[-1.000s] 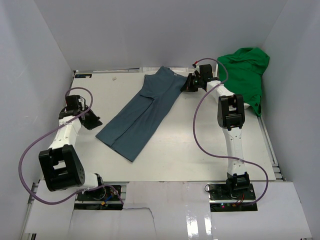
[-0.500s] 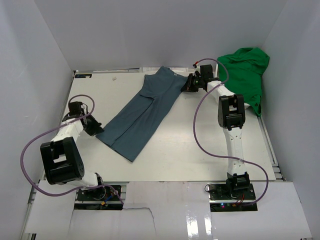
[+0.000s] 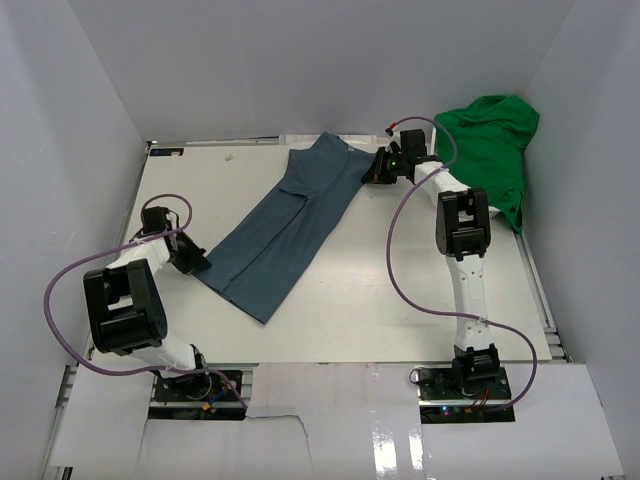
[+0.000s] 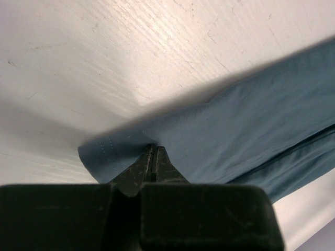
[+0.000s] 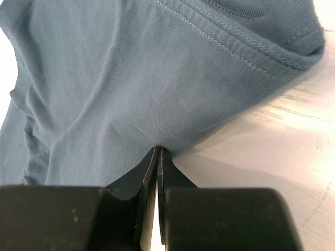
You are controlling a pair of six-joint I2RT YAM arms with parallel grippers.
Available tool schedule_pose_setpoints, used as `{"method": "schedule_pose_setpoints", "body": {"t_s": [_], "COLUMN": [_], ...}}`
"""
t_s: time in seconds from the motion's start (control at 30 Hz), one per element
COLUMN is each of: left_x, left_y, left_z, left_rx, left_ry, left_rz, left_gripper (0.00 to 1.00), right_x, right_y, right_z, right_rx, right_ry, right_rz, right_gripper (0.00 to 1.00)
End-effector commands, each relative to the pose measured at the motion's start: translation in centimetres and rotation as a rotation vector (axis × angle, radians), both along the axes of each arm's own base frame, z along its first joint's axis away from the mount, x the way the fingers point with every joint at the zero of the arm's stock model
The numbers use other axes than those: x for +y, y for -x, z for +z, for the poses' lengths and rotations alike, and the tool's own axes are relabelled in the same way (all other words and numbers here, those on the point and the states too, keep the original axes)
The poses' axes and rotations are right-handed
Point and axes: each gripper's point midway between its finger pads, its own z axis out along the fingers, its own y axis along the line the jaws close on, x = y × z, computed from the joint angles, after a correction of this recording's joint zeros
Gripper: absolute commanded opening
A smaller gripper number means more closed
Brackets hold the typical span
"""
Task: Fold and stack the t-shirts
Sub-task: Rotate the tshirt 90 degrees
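Top external view: the slate-blue t-shirt point(image 3: 290, 225) lies folded lengthwise, a slanting strip across the white table point(image 3: 400, 300). My left gripper point(image 3: 192, 258) comes down at its near corner, jaws closed and empty. My right gripper point(image 3: 376, 168) clamps its far edge. The green t-shirt point(image 3: 495, 140) sits heaped at the far right corner.

Your left arm point(image 3: 122, 308) and right arm point(image 3: 462, 225): white links, boxy black joints, purple cable point(image 3: 389, 245) looping off each. Bases point(image 3: 470, 382) at the table's point(image 3: 370, 290) near edge show loose wiring. Left gripper point(image 4: 152, 149), right gripper point(image 5: 157, 149): matte black fingers.
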Motion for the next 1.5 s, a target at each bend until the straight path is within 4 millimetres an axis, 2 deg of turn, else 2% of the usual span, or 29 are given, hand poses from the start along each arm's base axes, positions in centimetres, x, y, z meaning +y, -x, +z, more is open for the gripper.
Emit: {"method": "schedule_pose_setpoints", "body": {"t_s": [0.0,0.17,0.3,0.4,0.53,0.67,0.77,0.97,1.07,1.47], "left_x": [0.2,0.3,-0.3,-1.0,-2.3,-3.2,-4.3,-8.0,-10.0,-12.9], "left_y": [-0.6,0.5,1.7,2.6,5.1,7.2,7.9,9.3,10.8,16.6], "left_z": [0.4,-1.2,-3.5,-4.4,-5.3,-5.2,-4.4,-3.1,-3.0,-3.9], "left_rx": [-0.039,0.016,0.089,0.133,0.190,0.217,0.201,0.225,0.253,0.352], "left_ry": [-0.001,-0.012,0.023,0.057,0.084,0.102,0.125,0.155,0.167,0.222], "left_rz": [0.001,0.011,0.022,0.024,0.033,0.045,0.037,-0.034,-0.070,-0.093], "left_gripper": [0.00,0.00,0.00,0.00,0.00,0.00,0.00,0.00,0.00,0.00], "right_x": [-0.6,-0.4,-0.3,-0.4,-0.2,-0.1,-0.1,0.2,0.5,0.5], "right_y": [-0.2,-0.4,-0.5,-0.8,-1.1,-1.8,-2.1,-2.6,-2.6,-3.7], "right_z": [0.4,0.3,0.4,0.5,0.5,0.7,0.6,0.2,-0.1,0.8], "right_rx": [-0.010,-0.007,-0.011,-0.018,-0.017,-0.022,-0.022,-0.014,-0.004,-0.017], "right_ry": [0.016,0.005,0.003,0.002,-0.009,-0.024,-0.046,-0.125,-0.156,-0.234], "right_rz": [0.002,0.008,0.013,0.010,0.006,-0.001,-0.008,-0.009,-0.007,-0.025], "right_gripper": [0.08,0.08,0.08,0.08,0.08,0.08,0.08,0.08,0.08,0.08]}}
